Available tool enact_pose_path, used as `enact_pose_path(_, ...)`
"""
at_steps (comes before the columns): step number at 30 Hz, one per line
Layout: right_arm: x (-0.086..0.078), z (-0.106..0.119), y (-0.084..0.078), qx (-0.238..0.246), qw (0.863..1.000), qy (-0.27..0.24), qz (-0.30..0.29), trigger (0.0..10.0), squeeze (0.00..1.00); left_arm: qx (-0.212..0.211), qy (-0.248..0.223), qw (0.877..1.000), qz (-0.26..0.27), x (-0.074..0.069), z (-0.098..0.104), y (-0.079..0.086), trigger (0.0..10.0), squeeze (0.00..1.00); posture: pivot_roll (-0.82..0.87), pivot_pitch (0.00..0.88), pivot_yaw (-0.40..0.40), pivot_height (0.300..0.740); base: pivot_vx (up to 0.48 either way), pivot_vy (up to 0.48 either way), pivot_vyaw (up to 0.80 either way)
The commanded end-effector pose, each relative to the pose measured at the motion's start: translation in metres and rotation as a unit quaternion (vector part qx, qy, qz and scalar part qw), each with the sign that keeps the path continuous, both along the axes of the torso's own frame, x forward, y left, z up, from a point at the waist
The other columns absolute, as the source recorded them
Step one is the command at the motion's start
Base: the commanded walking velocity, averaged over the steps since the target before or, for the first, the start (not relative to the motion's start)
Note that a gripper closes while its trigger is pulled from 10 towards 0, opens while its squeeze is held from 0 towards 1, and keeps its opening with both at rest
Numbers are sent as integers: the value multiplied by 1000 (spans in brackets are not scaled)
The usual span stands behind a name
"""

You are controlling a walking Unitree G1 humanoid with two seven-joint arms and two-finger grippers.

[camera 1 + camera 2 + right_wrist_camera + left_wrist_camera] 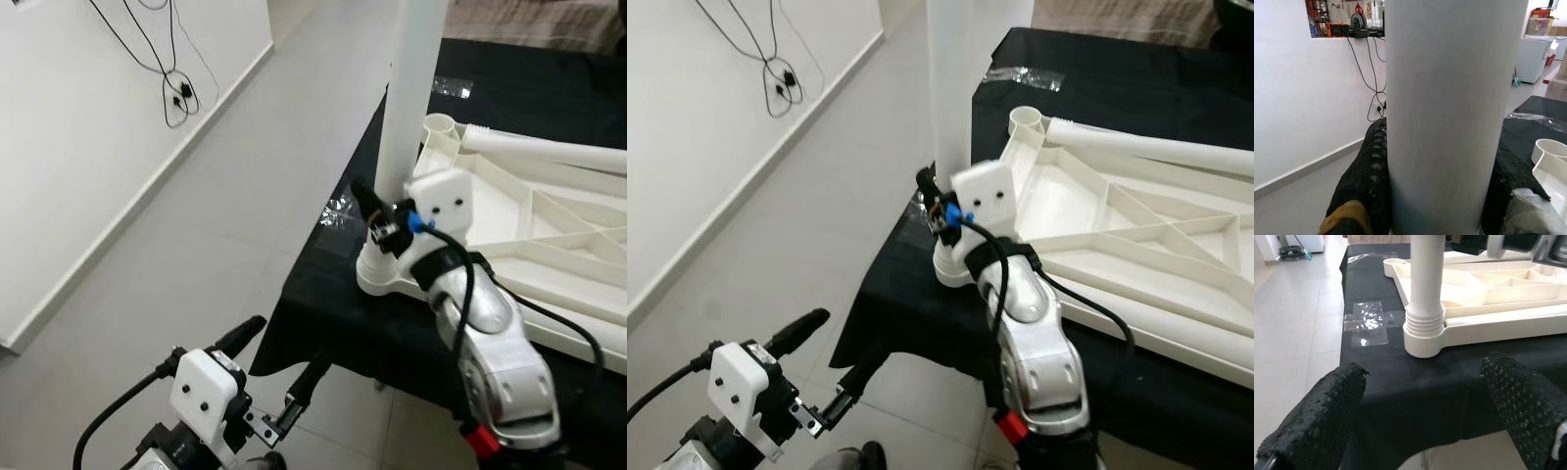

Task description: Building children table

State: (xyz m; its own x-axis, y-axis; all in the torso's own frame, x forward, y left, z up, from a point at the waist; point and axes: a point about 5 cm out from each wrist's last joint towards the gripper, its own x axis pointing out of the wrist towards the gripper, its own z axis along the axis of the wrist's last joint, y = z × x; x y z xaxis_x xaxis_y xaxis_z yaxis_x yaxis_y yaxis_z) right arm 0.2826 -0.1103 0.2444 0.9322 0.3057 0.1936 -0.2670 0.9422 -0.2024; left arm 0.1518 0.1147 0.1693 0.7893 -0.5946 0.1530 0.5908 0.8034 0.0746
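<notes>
A white table top [549, 235] lies upside down on a black-covered surface [323, 294]. A white table leg [411, 78] stands upright in the near corner socket [377, 276]. My right gripper [387, 211] is shut on the leg just above the socket. In the right wrist view the leg [1449, 112] sits tight between both black fingers [1369, 171]. My left gripper [279, 357] hangs open beside the surface's edge, apart from the table. It faces the socket [1422, 340] in the left wrist view. A second leg [549, 149] lies across the table top.
Crumpled clear plastic [1369, 323] lies on the black cloth beside the socket, and more plastic [453, 88] lies farther back. An empty corner socket [439, 124] is at the far end. Grey tiled floor [225, 215] stretches to the left, up to a white wall with hanging cables [176, 93].
</notes>
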Motion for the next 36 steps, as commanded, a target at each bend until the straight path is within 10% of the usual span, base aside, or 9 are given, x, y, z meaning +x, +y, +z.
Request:
enact_pose_path(1,12,-48,-17,-39,990,127,-53,0,0,7,8,1000,0,-2,-4,1,10000,0,63,271,60,740,0,0,0)
enact_pose_path(2,12,-48,-16,-42,990,128,-46,3216,0,7,8,1000,1,-1,-4,1,10000,0,63,271,60,740,0,0,0)
enact_pose_path(4,12,-48,-16,-42,990,128,-46,3216,0,7,8,1000,1,-1,-4,1,10000,0,63,271,60,740,0,0,0)
enact_pose_path(5,16,-41,-13,-21,993,117,-6,10000,1000,6,8,1000,1,-2,-3,1,10000,0,63,277,60,740,0,0,0)
enact_pose_path(9,19,-26,-9,1,994,89,57,10000,1000,5,8,1000,1,-2,-2,0,10000,0,66,280,60,740,0,0,0)
enact_pose_path(11,23,6,-12,5,979,38,202,10000,0,3,7,1000,0,-4,-1,-2,10000,0,81,294,53,740,0,0,0)
enact_pose_path(31,44,39,-42,-100,903,49,416,10000,0,4,8,1000,3,-9,1,-5,10000,0,109,309,42,740,0,0,0)
enact_pose_path(32,45,41,-45,-100,901,46,420,0,0,5,8,1000,3,-9,1,-5,10000,0,107,308,42,740,0,0,0)
enact_pose_path(36,46,42,-53,-105,893,48,435,0,0,6,9,1000,3,-9,1,-4,10000,0,105,306,45,740,0,0,0)
